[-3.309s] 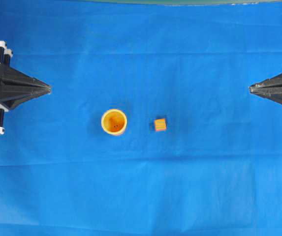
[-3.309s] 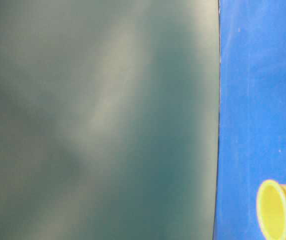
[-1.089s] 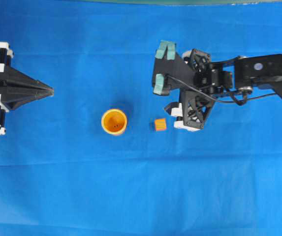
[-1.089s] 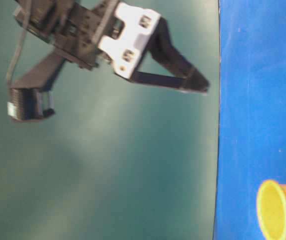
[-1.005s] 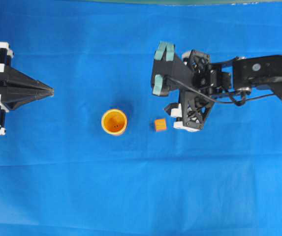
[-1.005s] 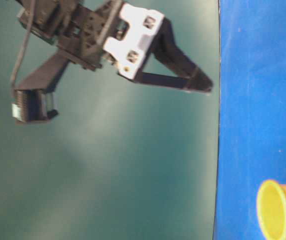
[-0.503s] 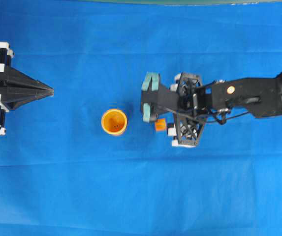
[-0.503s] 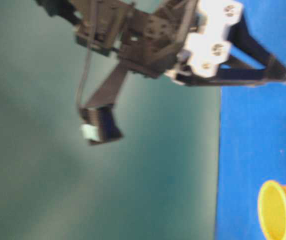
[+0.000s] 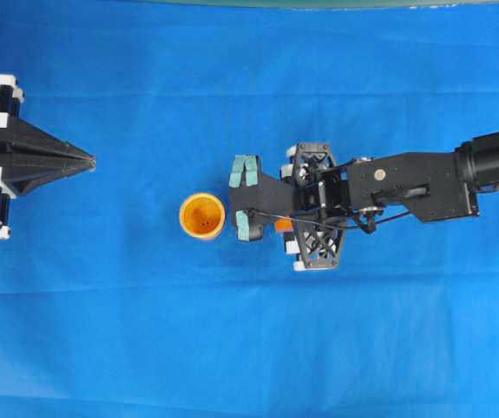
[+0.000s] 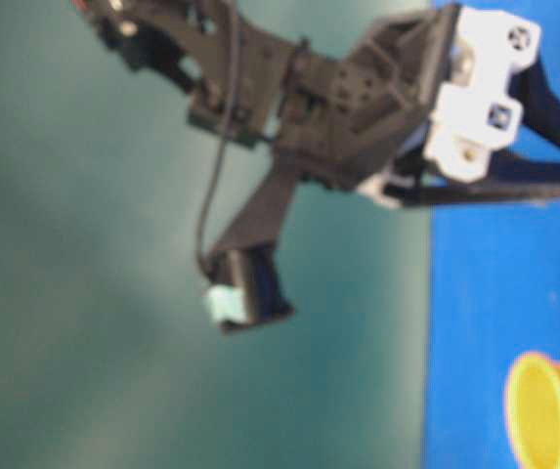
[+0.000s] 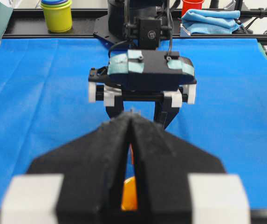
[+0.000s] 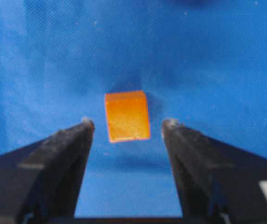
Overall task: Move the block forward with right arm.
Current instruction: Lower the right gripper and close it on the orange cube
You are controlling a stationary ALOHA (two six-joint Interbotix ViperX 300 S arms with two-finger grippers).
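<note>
My right tool (image 12: 127, 125) is spread wide, the block (image 12: 127, 115) centred just ahead of its tips on the tabletop (image 12: 217, 56), untouched. I'd drop straight down until both fingers flank it evenly, then pinch gently, watching the cup (image 9: 202, 215) beyond.

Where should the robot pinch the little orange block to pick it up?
On its two flat side faces, coming straight down from above. The block lies flat on the blue cloth, and the open right gripper already straddles it, probably just needing to close.
</note>
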